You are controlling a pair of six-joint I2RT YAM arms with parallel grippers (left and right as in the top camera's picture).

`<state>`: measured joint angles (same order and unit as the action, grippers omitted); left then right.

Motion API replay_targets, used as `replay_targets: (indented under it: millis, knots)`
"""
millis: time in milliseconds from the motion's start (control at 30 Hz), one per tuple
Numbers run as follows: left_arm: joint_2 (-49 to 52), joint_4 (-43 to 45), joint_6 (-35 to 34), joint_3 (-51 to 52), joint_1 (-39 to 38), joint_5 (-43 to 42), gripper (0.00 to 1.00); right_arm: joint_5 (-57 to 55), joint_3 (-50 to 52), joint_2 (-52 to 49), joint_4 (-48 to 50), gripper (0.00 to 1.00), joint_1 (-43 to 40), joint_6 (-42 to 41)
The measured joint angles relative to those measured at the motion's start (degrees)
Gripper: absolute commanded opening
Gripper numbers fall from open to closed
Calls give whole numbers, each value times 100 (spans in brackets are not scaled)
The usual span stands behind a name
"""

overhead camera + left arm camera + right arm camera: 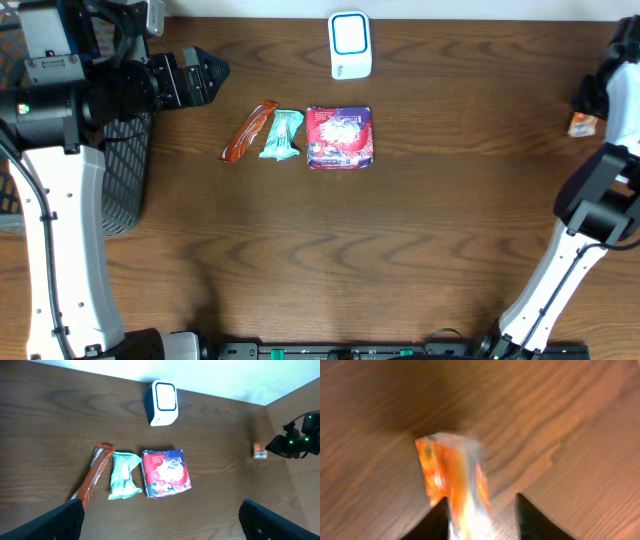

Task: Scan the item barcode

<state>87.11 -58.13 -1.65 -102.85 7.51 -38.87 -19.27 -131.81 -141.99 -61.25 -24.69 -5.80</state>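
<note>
A small orange packet [451, 476] stands blurred on the wood between the fingers of my right gripper [482, 515]. It leans against the left finger, with a gap to the right finger, so the jaws stand open. The overhead view has this packet [582, 124] at the table's far right edge under the right arm. The white scanner [350, 45] with a blue-rimmed window stands at the back centre. My left gripper [215, 72] hovers open at the back left, holding nothing, its fingers [55, 522] spread wide.
A red-brown bar [249, 131], a teal packet [282, 135] and a red-and-purple packet [340, 137] lie in a row in front of the scanner. A black mesh basket [125, 170] sits at the left edge under the left arm.
</note>
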Motion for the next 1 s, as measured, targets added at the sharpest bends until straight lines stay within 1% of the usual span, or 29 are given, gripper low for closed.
replay_targets:
  millis: [67, 100, 333, 367, 433, 533, 567, 667, 700, 833, 1000]
  knots:
    - [0, 0, 0, 0, 0, 0, 98, 4, 0, 0, -55, 59, -96, -13]
    - [0, 0, 0, 0, 0, 0, 98, 4, 0, 0, -120, 60, -144, -7]
    - [0, 0, 0, 0, 0, 0, 98, 9, 0, 42, -428, 55, -299, -2]
    - [0, 0, 0, 0, 0, -2, 98, 13, 0, 68, -424, 53, -293, 0]
    - [0, 0, 0, 0, 0, 0, 98, 42, 0, 153, -389, 44, -256, 24]
    - [0, 0, 0, 0, 0, 0, 98, 214, 0, 402, -249, 27, -166, 28]
    - [0, 0, 0, 0, 0, -2, 98, 315, 0, 509, -197, 24, -120, 35]
    - [0, 0, 0, 0, 0, 0, 98, 636, -2, 822, -138, 5, 15, 28]
    - [0, 0, 0, 0, 0, 0, 98, 721, -2, 894, -131, 2, 70, 35]
    - [0, 0, 0, 0, 0, -2, 98, 933, -24, 933, -125, 1, 199, 15]
    - [0, 0, 0, 0, 0, 0, 98, 1038, -24, 629, -173, 1, 199, 15]
